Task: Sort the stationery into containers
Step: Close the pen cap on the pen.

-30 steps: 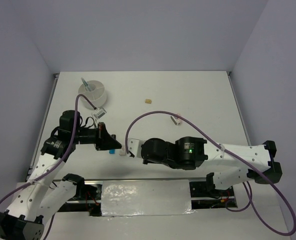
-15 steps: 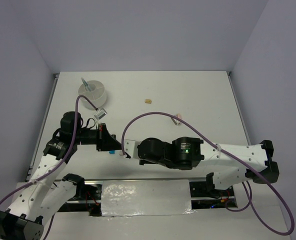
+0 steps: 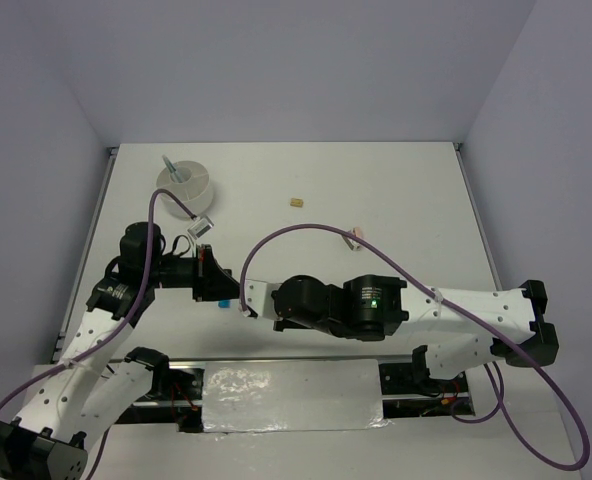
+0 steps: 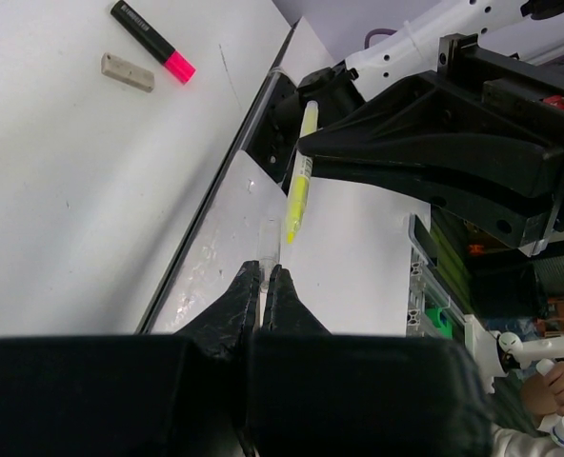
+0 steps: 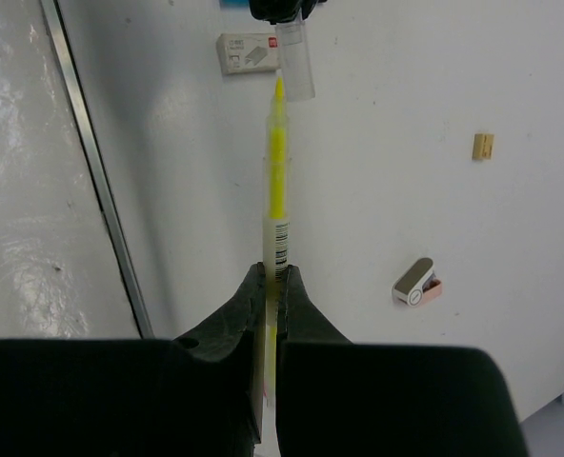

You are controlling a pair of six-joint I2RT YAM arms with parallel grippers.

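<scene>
My right gripper (image 5: 272, 271) is shut on the thin yellow-green stick (image 5: 277, 181), which points away from me. Its tip sits at the mouth of a clear cap (image 5: 296, 62). My left gripper (image 4: 264, 270) is shut on that cap, and the stick (image 4: 299, 186) points at its jaws. From above, the two grippers (image 3: 219, 281) (image 3: 247, 298) meet at the near left. The white cup (image 3: 186, 183) stands at the far left with a grey pen in it. A pink highlighter (image 4: 153, 41) lies beside a grey eraser (image 4: 127, 72).
A small white box of staples lies just beyond the cap, and a blue item (image 3: 222, 300) peeks out below the left gripper. A tan eraser (image 3: 295, 201) sits mid-table, and a small grey-and-pink piece (image 5: 415, 283) lies to the right. The metal table edge (image 5: 91, 162) runs along the left.
My right gripper has moved left with the stick, bringing its tip up to the cap in my left gripper. The left arm has barely shifted.
</scene>
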